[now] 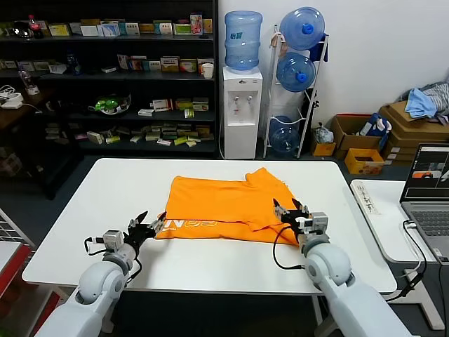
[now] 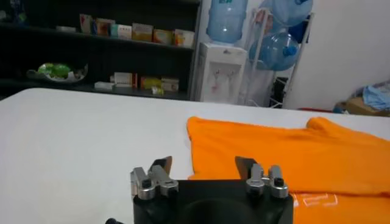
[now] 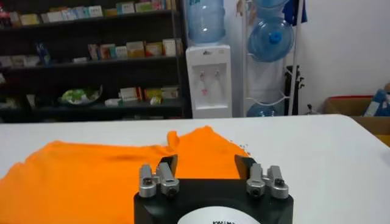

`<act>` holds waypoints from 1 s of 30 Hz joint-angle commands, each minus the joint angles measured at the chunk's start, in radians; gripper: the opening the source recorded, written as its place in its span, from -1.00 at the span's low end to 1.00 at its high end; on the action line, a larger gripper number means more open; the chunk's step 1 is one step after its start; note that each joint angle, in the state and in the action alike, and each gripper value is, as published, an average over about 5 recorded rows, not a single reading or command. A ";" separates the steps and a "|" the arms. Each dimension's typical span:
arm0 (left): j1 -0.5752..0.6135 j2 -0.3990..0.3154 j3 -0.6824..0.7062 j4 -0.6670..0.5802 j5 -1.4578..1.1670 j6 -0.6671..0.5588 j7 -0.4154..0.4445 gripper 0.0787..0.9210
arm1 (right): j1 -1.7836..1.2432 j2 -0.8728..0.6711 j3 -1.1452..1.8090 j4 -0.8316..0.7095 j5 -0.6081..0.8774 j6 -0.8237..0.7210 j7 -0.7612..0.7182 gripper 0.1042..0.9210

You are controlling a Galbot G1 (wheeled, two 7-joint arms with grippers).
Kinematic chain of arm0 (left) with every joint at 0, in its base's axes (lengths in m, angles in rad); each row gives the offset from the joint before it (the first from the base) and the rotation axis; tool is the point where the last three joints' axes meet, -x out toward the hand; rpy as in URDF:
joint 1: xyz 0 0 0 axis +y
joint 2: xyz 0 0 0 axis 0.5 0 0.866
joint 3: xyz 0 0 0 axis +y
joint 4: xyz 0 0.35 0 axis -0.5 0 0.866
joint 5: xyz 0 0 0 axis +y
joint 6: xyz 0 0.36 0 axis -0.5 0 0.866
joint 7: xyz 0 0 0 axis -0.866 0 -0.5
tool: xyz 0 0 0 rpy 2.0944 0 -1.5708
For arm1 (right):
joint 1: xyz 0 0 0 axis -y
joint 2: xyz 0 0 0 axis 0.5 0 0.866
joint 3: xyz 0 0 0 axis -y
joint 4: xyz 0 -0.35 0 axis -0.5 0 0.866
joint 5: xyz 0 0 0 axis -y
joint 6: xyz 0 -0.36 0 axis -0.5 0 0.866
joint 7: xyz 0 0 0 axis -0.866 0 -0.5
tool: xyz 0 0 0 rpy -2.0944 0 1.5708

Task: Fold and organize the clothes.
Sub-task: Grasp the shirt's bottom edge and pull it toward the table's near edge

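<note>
The bright orange T-shirt (image 1: pixel 228 207) lies partly folded on the white table (image 1: pixel 105 196), white lettering showing along its near left edge. My left gripper (image 1: pixel 149 225) is open and empty, low at the shirt's near left corner. My right gripper (image 1: pixel 289 209) is open and empty at the shirt's near right edge. In the left wrist view the shirt (image 2: pixel 292 152) lies just ahead of the open gripper (image 2: pixel 204 164), toward its right finger. In the right wrist view the shirt (image 3: pixel 109 176) spreads under and ahead of the open gripper (image 3: pixel 204 163).
A second white table with a laptop (image 1: pixel 428 193) stands to the right. Shelves (image 1: pixel 105 77), a water dispenser (image 1: pixel 240 105) and water bottles (image 1: pixel 298 70) stand beyond the table's far edge. Cardboard boxes (image 1: pixel 393 133) sit at the far right.
</note>
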 commanded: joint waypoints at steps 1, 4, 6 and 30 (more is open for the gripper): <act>0.166 0.015 -0.030 -0.109 0.000 0.051 0.002 0.69 | -0.221 -0.084 0.072 0.113 -0.038 -0.013 -0.050 0.72; 0.164 0.004 -0.027 -0.103 -0.001 0.048 0.010 0.76 | -0.233 -0.073 0.072 0.120 -0.041 -0.018 -0.052 0.75; 0.161 -0.001 -0.024 -0.092 -0.001 0.045 0.016 0.76 | -0.232 -0.065 0.067 0.114 -0.046 -0.017 -0.053 0.76; 0.066 -0.030 -0.014 0.056 0.014 0.001 0.059 0.77 | -0.210 -0.040 0.043 0.056 -0.057 -0.022 -0.047 0.76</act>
